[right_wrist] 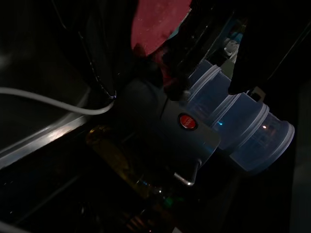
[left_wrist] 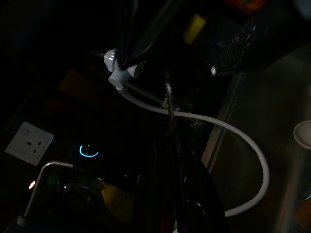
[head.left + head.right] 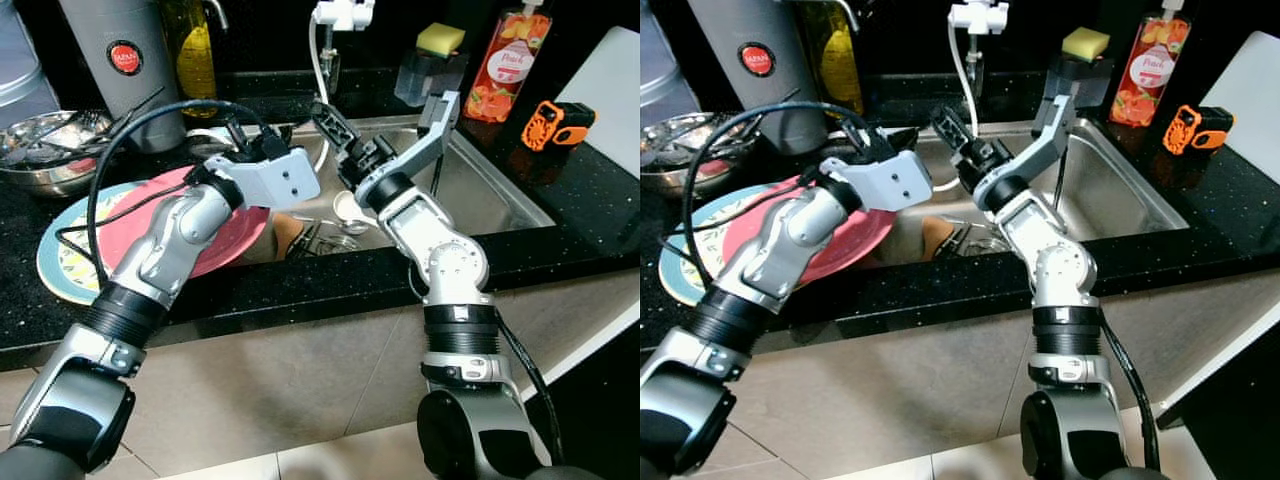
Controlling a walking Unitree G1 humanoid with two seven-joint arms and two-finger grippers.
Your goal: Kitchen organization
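From the left eye view, both arms are held over the sink point(image 3: 500, 205), where dishes point(image 3: 335, 235) lie; a pink plate point(image 3: 235, 235) rests on the bench point(image 3: 590, 225). The right end effector point(image 3: 385, 125) is spread open above the basin. The left end effector point(image 3: 240, 135) cannot be judged open or closed.

In the left wrist view a white hose point(image 2: 233, 141) is seen.

In the right wrist view a grey canister point(image 1: 187, 133) appears.

A reach into the sink is judged in hand; lowering onto a dish is called for next.

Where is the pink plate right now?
The pink plate lies on a larger patterned plate on the black counter, left of the sink, under the left arm.
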